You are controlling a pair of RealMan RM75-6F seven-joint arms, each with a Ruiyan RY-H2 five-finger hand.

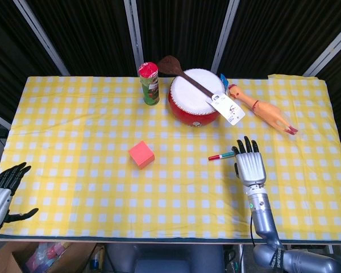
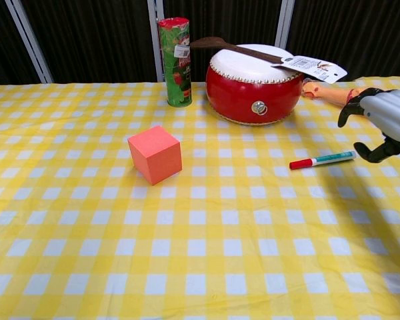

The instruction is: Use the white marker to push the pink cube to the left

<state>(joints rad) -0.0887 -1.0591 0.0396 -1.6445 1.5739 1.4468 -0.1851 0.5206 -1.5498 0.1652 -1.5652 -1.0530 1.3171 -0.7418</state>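
Yellow-and-white check all over the cloth point(image 1: 74, 114). Salmon-pink on the cube point(image 2: 155, 154). White marker point(image 2: 322, 161), red cap, green print. Red drum point(image 2: 253, 83), white skin, dark brown stick point(image 2: 237, 49). Green can point(image 2: 175, 62), red top. Orange chicken point(image 1: 261, 109). Silver hands, black fingers, right point(image 2: 387, 120) and left point(image 1: 0, 196).

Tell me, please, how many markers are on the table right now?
1. The white marker with a red cap lies flat on the yellow checked tablecloth, right of the pink cube and just left of the right hand, which is not holding it. No others are visible.
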